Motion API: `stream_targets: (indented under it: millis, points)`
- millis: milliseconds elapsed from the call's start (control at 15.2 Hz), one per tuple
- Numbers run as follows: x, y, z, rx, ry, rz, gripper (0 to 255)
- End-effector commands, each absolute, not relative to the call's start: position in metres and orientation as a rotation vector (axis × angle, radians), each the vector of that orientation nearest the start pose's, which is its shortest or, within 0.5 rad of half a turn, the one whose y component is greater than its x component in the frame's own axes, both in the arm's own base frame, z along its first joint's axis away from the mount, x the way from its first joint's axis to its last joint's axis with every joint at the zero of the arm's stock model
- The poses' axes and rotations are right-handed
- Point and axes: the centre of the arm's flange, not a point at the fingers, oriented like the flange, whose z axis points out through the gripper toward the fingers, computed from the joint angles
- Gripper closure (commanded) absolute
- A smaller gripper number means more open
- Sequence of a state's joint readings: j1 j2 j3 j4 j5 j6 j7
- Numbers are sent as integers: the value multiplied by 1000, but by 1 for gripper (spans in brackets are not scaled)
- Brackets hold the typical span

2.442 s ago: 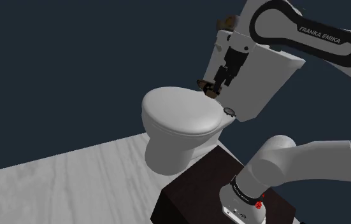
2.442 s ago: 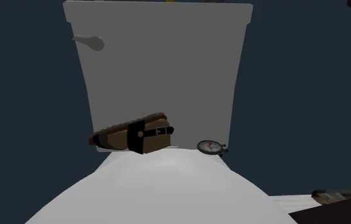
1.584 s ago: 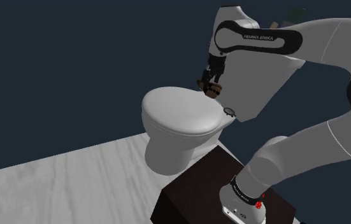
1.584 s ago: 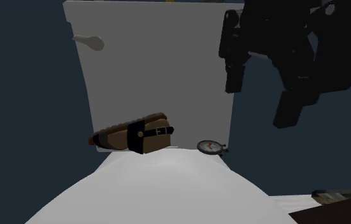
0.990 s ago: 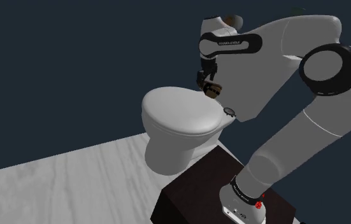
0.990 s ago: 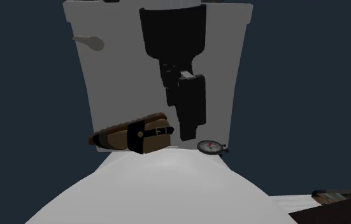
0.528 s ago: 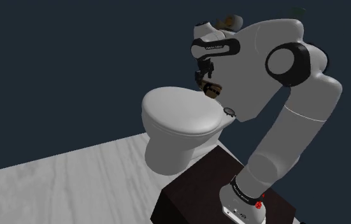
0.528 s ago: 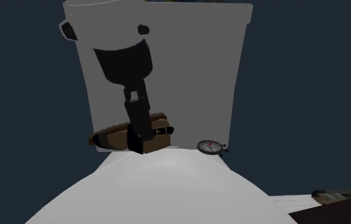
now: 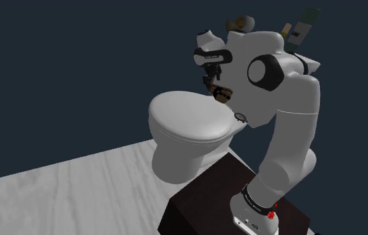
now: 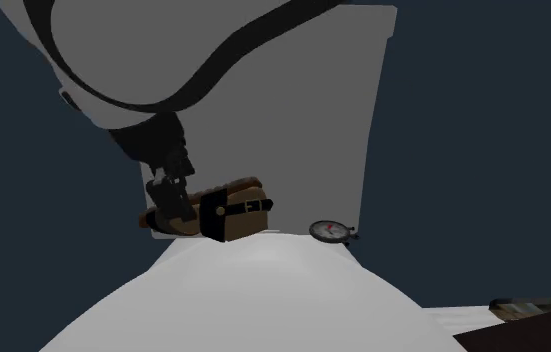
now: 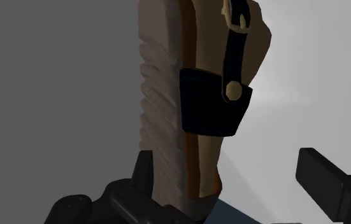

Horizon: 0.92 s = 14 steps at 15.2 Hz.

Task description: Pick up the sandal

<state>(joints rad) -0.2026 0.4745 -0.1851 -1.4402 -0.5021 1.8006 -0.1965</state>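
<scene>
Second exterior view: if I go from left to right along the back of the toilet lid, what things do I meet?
black gripper → brown sandal with a black strap → little stopwatch

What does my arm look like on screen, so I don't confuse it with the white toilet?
The arm has smooth, rounded white links with dark joints, one a black disc. A black band near the wrist carries white lettering too small to read. A black ring and a red spot mark its foot. The jaws are all black and blocky.
</scene>
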Motion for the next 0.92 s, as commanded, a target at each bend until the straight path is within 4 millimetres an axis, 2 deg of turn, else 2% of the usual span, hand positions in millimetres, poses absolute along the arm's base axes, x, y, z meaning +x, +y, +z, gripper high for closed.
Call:
stream_targets:
  millis: [0,132,198,660,792,858]
  points:
    - [644,-295,416,2575,-44,-374,0]
    - [660,-314,408,2546,-48,-392,0]
    - [660,-314,408,2545,-49,-392,0]
    - [660,-314,368,2545,-49,-392,0]
    - [660,-314,368,2545,-49,-392,0]
    - [661,-314,367,2545,-49,-392,255]
